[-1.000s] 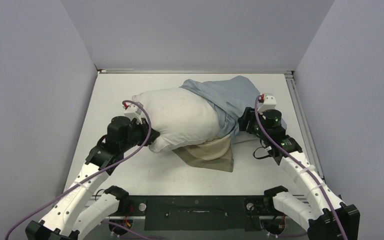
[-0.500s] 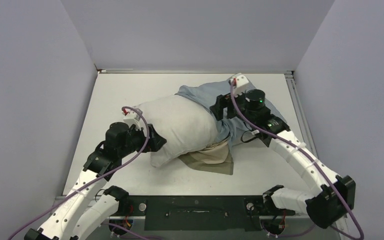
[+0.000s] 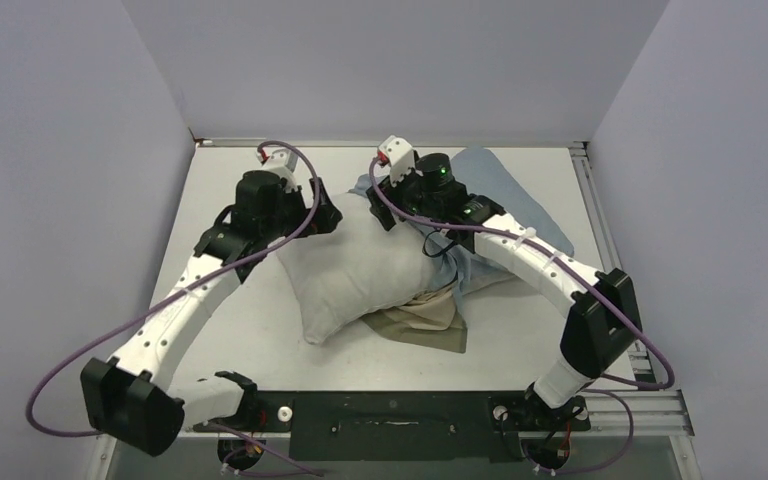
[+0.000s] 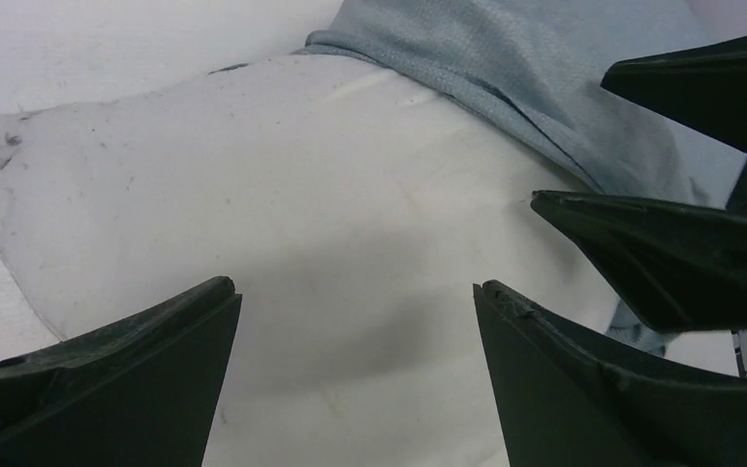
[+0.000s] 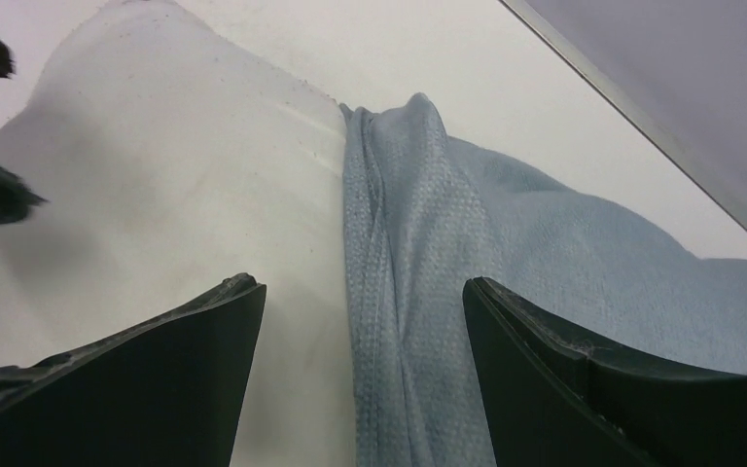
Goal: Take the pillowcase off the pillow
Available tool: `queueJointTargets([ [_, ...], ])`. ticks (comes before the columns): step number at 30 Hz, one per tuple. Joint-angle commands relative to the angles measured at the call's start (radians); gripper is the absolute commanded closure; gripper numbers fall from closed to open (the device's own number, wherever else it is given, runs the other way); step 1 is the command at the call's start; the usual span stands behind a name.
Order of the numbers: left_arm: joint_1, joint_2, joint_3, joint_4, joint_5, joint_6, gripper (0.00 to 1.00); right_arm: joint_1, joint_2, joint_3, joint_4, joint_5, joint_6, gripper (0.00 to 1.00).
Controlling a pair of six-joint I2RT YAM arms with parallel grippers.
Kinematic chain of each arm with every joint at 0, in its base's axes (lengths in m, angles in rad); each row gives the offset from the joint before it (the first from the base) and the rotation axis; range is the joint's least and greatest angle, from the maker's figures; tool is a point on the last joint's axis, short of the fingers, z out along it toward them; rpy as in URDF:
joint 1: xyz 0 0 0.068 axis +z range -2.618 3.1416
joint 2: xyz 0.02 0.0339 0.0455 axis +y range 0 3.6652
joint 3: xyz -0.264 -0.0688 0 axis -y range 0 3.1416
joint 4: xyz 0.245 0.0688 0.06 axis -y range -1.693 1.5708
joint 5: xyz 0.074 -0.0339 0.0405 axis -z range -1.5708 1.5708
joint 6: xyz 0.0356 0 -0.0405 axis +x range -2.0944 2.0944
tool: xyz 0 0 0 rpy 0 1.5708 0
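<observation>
The pillow [image 3: 355,270] lies mid-table, long axis running roughly from left to right, with the pillowcase [image 3: 520,195] bunched toward the far right corner. The right gripper [image 5: 360,287], fingers apart, straddles its gathered hem. The left gripper [image 4: 355,292], also apart, hovers over bare pillow beside it.

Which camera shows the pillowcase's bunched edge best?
The right wrist view: the gathered edge of the pillowcase runs up the middle, against the pillow. The left wrist view catches a strip; the top view has the right arm across it.
</observation>
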State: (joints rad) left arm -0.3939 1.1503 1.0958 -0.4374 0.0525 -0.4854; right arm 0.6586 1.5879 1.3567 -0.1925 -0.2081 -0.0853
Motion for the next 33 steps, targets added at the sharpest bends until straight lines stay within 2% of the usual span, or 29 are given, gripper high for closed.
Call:
queueJointTargets([
  [1,0.013,0.144,0.074,0.043,0.007,0.003,0.06,0.028,0.059,0.096,0.001,0.083,-0.099,0.25],
  [5,0.013,0.235,0.052,0.070,0.050,-0.021,0.06,0.033,0.134,0.157,-0.031,0.103,-0.140,0.31],
  [7,0.013,0.264,0.032,0.090,0.060,-0.030,0.07,0.033,0.165,0.189,-0.052,0.117,-0.151,0.37],
  [9,0.013,0.285,0.010,0.103,0.080,-0.035,0.13,0.033,0.192,0.210,-0.063,0.131,-0.158,0.45],
  [13,0.012,0.301,-0.041,0.132,0.125,-0.048,0.37,0.033,0.225,0.225,-0.063,0.155,-0.166,0.60],
  [16,0.012,0.286,-0.090,0.150,0.127,-0.053,0.68,0.025,0.236,0.238,-0.070,0.162,-0.154,0.75],
  [20,0.012,0.253,-0.124,0.127,0.107,-0.044,1.00,-0.011,0.220,0.254,-0.071,0.097,-0.100,0.92],
  [26,0.012,0.174,-0.178,0.085,0.042,-0.031,1.00,-0.184,0.184,0.271,-0.038,-0.182,0.129,0.95],
  [33,0.012,0.042,-0.242,0.033,-0.026,-0.012,1.00,-0.378,0.168,0.257,-0.001,-0.261,0.302,0.95],
])
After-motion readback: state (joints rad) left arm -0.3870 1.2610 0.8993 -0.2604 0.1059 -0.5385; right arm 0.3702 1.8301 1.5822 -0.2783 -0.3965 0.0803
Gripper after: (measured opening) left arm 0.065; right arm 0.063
